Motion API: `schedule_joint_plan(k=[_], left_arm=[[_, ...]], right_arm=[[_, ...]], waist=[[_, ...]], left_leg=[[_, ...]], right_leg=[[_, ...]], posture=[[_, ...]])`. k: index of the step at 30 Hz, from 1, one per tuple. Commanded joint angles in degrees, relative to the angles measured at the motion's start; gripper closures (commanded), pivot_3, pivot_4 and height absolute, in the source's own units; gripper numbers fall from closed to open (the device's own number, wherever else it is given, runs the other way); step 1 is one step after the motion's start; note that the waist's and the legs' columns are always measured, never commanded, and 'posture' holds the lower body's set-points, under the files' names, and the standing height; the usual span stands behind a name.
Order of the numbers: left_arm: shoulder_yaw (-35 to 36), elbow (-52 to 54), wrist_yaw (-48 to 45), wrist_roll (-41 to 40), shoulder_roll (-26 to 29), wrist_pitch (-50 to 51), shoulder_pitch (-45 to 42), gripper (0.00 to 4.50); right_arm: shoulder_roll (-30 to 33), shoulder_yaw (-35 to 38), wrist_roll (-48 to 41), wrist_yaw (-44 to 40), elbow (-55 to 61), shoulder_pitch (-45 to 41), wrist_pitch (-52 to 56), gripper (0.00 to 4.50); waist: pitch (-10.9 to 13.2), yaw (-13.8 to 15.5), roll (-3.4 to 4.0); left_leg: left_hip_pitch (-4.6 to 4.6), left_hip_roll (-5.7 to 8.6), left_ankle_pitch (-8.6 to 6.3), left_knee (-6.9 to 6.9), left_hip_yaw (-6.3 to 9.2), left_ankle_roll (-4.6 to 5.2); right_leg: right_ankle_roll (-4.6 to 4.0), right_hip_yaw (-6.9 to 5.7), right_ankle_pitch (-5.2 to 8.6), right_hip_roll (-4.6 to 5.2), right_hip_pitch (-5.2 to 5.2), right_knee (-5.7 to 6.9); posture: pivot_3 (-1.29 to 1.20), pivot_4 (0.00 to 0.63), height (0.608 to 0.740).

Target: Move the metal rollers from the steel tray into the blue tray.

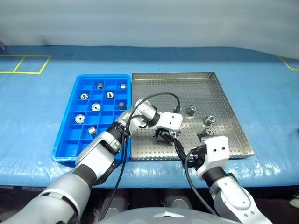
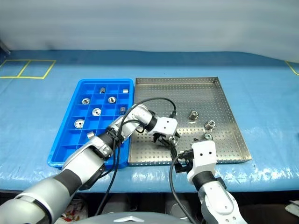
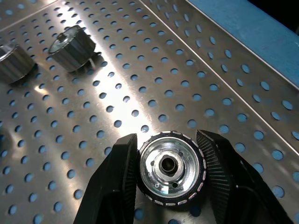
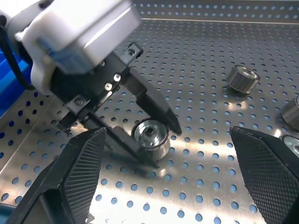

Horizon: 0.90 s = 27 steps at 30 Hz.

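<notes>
The steel tray [image 1: 159, 93] lies right of the blue tray [image 1: 63, 140]. My left gripper [image 1: 166, 136] reaches across into the steel tray's front middle. It is shut on a metal roller [image 3: 169, 169], whose dark centre hole faces the left wrist camera; the same roller [image 4: 150, 136] sits on the perforated floor between the black fingers. Three more metal rollers [image 1: 192, 110] [image 1: 209, 120] [image 1: 206, 132] lie loose on the tray's right side. My right gripper [image 4: 167, 133] is open, just beside the left one near the tray's front rim. Several rollers [image 1: 96, 107] sit in the blue tray's compartments.
Both trays rest on a blue cloth-covered table [image 1: 261, 93] with yellow tape marks [image 1: 23, 63] at the far left. Black cables [image 1: 154, 98] loop from my left wrist over the steel tray's near left part.
</notes>
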<state>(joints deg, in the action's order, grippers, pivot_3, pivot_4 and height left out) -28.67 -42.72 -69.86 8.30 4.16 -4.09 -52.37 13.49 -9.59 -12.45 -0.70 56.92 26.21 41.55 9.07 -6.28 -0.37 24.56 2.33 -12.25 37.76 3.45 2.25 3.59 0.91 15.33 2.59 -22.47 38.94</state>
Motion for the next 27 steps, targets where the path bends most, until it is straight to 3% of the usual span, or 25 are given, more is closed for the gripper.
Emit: schedule_joint_plan(k=[1,11,22,27], left_arm=[[7.55,8.17,7.81,-2.69,1.05,6.18,-2.56,2.81],[25.38,48.82,31.5,-2.01,8.7,40.91,9.93,2.81],[29.49,77.67,45.07,1.34,14.4,63.09,31.08,2.81],[31.14,83.97,51.68,2.21,11.6,66.66,40.04,2.81]], right_arm=[[1.0,-0.1,-1.23,-2.3,0.41,-4.24,1.6,0.0],[6.34,-3.9,-4.98,-13.44,-8.53,-24.56,6.43,0.0],[8.44,-11.82,-3.78,-22.83,-19.64,-37.55,3.56,0.0],[7.65,-14.28,-3.66,-26.23,-22.83,-40.77,1.69,0.0]], waist=[[0.0,0.63,0.0],[0.01,4.55,0.01],[0.04,13.08,-0.06],[0.04,17.12,-0.08]], left_leg=[[0.02,0.0,0.0,0.02,0.01,0.0],[-0.1,0.07,0.03,-0.12,0.08,-0.03],[-0.09,0.18,0.11,-0.2,0.33,-0.19],[-0.09,0.1,0.18,-0.21,0.39,-0.3]], right_leg=[[0.01,-0.01,-0.01,0.0,-0.01,0.02],[-0.33,0.0,-0.22,-0.1,0.01,0.09],[-0.44,-0.11,-0.27,-0.2,-0.1,-0.02],[-0.59,-0.12,-0.35,-0.12,-0.21,-0.06]], posture=[[-0.08,0.15,0.74],[0.16,0.15,0.74],[0.36,0.15,0.74],[0.43,0.15,0.74]])
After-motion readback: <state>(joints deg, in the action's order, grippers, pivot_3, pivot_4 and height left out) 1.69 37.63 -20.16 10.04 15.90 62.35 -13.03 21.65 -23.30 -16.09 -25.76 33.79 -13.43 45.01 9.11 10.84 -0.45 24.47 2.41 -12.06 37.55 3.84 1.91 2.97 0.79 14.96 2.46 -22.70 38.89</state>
